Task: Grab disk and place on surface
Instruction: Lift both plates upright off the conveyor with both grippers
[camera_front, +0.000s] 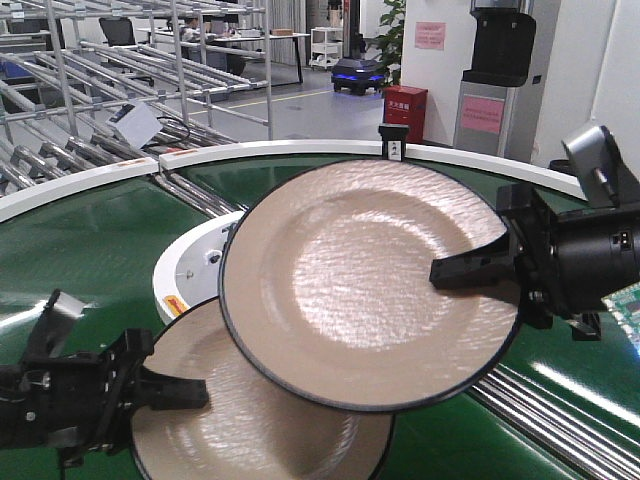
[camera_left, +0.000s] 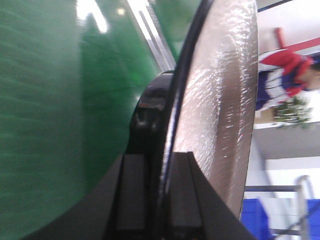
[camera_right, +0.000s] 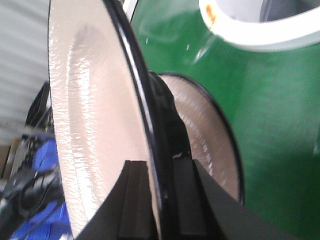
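Pink notices (camera_front: 430, 36) on the far wall (camera_front: 438, 80) carry print too small to read. White characters on the red box (camera_front: 405, 112) are blurred too.

Blk left gripper (camera_front: 185, 393), blk right gripper (camera_front: 452, 272), grey wrist cam (camera_front: 597, 160)
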